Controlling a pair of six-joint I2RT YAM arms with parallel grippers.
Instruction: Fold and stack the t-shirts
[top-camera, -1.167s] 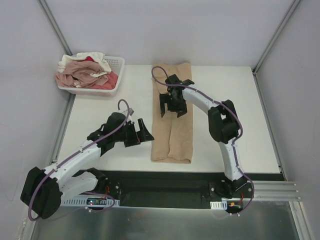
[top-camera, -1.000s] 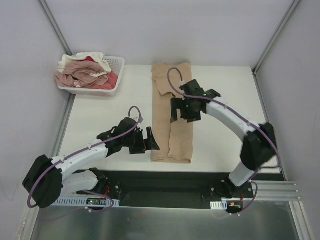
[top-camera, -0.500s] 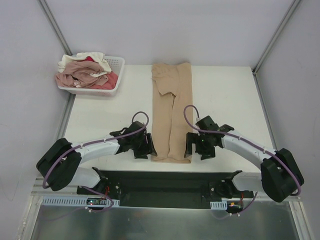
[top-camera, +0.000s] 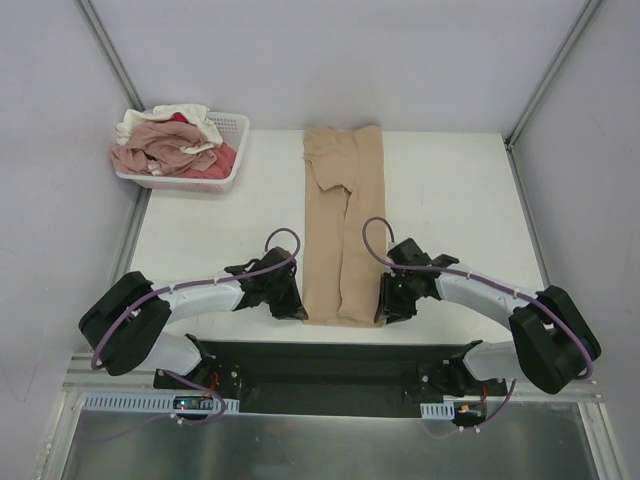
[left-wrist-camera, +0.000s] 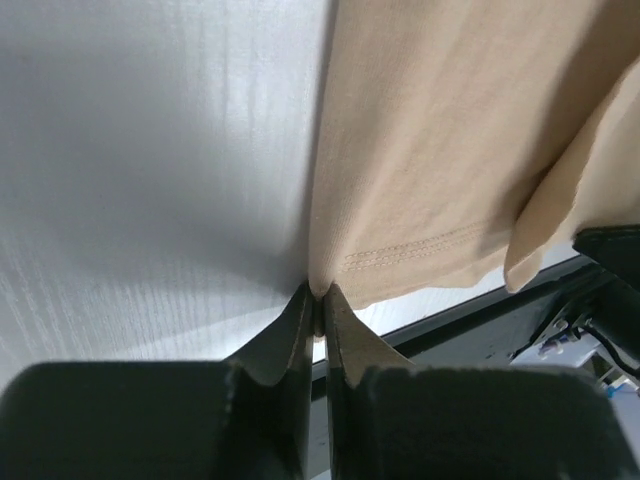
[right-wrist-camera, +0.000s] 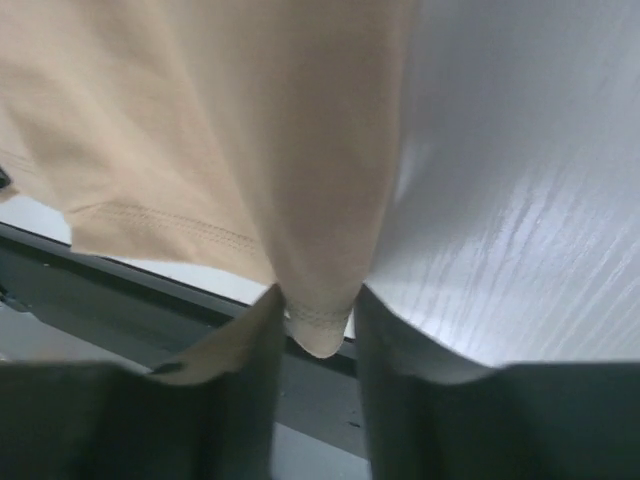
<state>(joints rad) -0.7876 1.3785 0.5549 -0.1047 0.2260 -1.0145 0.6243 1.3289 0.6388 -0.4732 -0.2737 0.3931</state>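
Observation:
A tan-beige t-shirt (top-camera: 345, 220), folded into a long narrow strip, lies down the middle of the white table (top-camera: 200, 230), its hem at the near edge. My left gripper (top-camera: 298, 308) is shut on the hem's near-left corner; in the left wrist view the fingers (left-wrist-camera: 300, 325) pinch a thin fold of the shirt (left-wrist-camera: 440, 150). My right gripper (top-camera: 385, 305) is closed on the near-right corner; in the right wrist view a bunched hem tip (right-wrist-camera: 318, 325) of the shirt (right-wrist-camera: 250, 130) fills the gap between the jaws. More t-shirts (top-camera: 165, 140), pink, cream and red, are heaped at the back left.
The heap sits in a white lattice basket (top-camera: 236, 140) at the table's back-left corner. A black strip (top-camera: 330, 360) with both arm bases runs just beyond the table's near edge. Grey walls and metal frame posts enclose the table.
Both arms swung down from mid-table to the shirt's near hem, left arm to the left corner, right arm to the right corner. Both grippers went from open to closed on the cloth.

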